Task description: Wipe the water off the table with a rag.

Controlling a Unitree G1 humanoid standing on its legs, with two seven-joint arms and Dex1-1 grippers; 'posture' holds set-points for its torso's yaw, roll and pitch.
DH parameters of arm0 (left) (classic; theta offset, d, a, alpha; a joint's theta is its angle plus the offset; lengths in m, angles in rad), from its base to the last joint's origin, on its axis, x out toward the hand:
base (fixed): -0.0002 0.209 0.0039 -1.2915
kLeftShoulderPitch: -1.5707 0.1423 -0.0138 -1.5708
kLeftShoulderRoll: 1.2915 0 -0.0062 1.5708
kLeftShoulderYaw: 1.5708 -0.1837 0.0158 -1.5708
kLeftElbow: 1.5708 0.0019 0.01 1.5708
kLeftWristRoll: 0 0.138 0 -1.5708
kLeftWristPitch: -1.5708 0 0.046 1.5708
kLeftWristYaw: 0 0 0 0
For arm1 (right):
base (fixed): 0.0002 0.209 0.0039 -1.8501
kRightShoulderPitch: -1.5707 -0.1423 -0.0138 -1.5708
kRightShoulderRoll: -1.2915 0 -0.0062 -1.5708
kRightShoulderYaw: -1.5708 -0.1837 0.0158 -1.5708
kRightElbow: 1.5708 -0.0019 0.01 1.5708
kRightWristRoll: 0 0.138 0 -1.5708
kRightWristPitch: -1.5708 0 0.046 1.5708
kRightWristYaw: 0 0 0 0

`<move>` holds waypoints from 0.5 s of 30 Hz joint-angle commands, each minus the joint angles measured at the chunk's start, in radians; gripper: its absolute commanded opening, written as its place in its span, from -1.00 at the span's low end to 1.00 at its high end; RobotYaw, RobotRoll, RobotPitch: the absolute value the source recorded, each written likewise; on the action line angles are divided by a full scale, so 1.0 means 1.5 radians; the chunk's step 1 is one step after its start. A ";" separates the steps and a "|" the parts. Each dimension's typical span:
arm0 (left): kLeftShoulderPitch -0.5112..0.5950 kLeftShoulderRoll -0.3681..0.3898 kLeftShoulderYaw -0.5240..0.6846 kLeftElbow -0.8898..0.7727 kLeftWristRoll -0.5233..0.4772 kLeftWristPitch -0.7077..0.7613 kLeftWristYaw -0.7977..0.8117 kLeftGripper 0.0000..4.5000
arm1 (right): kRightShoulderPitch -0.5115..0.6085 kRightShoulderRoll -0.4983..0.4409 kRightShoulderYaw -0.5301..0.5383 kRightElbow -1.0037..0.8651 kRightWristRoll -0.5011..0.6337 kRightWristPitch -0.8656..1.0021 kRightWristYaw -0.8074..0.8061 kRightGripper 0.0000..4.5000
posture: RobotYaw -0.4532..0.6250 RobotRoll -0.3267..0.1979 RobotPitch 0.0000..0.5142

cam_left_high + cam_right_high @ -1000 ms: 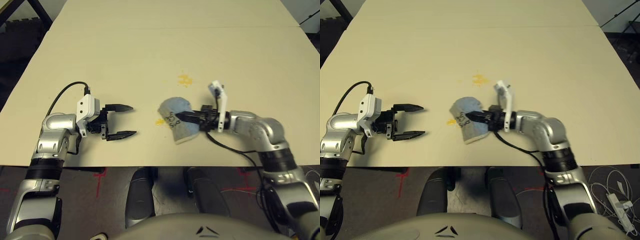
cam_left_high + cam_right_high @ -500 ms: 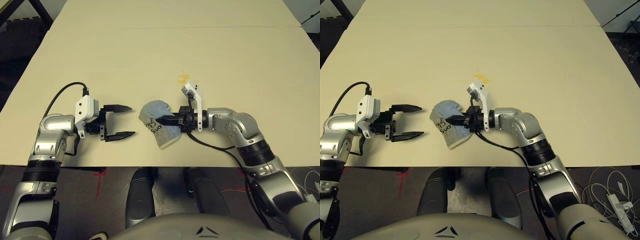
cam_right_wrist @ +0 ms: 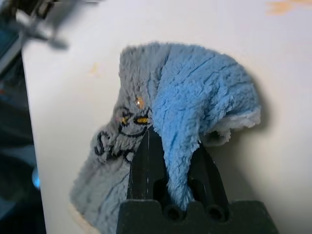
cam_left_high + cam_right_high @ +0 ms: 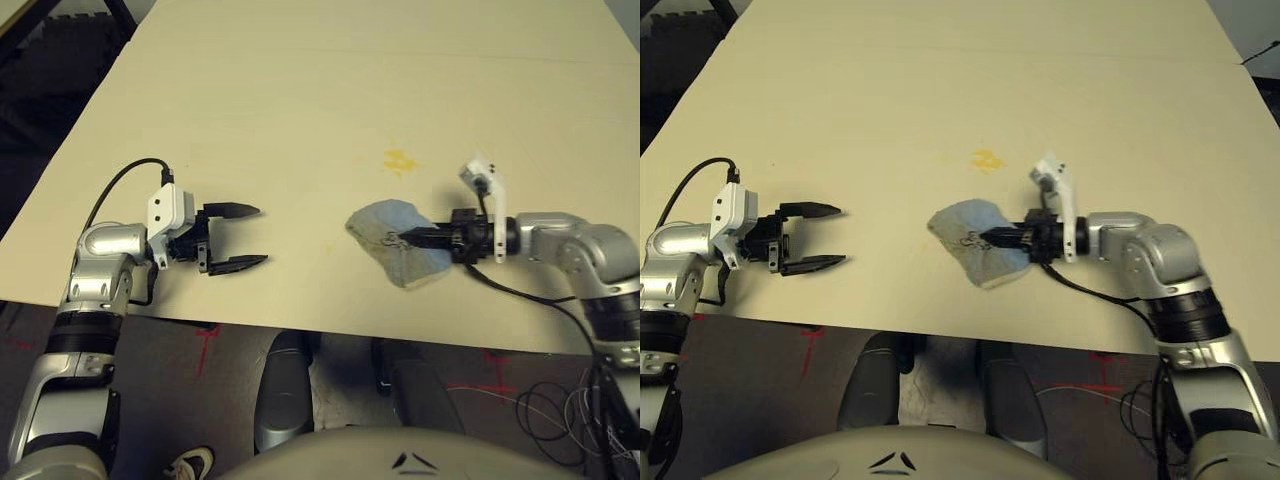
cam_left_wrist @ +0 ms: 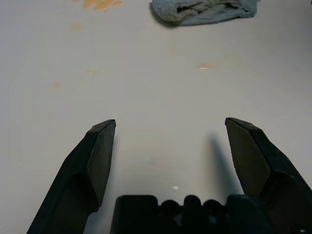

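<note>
The grey-blue rag (image 4: 392, 233) lies bunched near the front edge of the cream table (image 4: 300, 80), its black handwriting facing up. My right gripper (image 4: 398, 239) reaches in from the right and is shut on a raised fold of the rag (image 3: 187, 105). A yellow-orange patch of water (image 4: 400, 160) sits just beyond the rag, apart from it. Faint orange specks (image 5: 204, 66) remain on the bare surface left of the rag. My left gripper (image 4: 261, 235) rests far to the left, open, holding nothing, its black fingers (image 5: 100, 151) pointing toward the rag (image 5: 204, 10).
The table's front edge (image 4: 300, 328) runs close under both grippers. A black cable (image 4: 125, 182) loops from the left wrist. Loose wires (image 4: 545, 415) lie on the floor at the right. Wide bare tabletop stretches beyond the water patch.
The right gripper dragged the rag left over the nearer yellow patch, then back right to below the far patch; only faint specks are left there. The camera view shifted. The left gripper stayed put.
</note>
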 commanded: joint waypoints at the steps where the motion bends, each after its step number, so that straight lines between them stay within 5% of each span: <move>1: -0.018 -0.011 -0.007 0.022 0.013 -0.003 0.001 1.00 | -0.040 0.021 -0.126 0.046 0.079 0.022 -0.028 -0.96 | 0.06 0.25 -0.07; 7: -0.057 -0.023 -0.002 0.052 0.022 0.024 0.036 1.00 | -0.139 0.053 -0.204 0.153 0.077 -0.007 -0.111 -0.96 | 0.05 0.25 -0.08; 15: -0.079 -0.032 0.003 0.085 0.038 0.022 0.077 1.00 | -0.242 0.070 -0.134 0.343 -0.042 -0.121 -0.112 -0.96 | 0.06 0.25 -0.08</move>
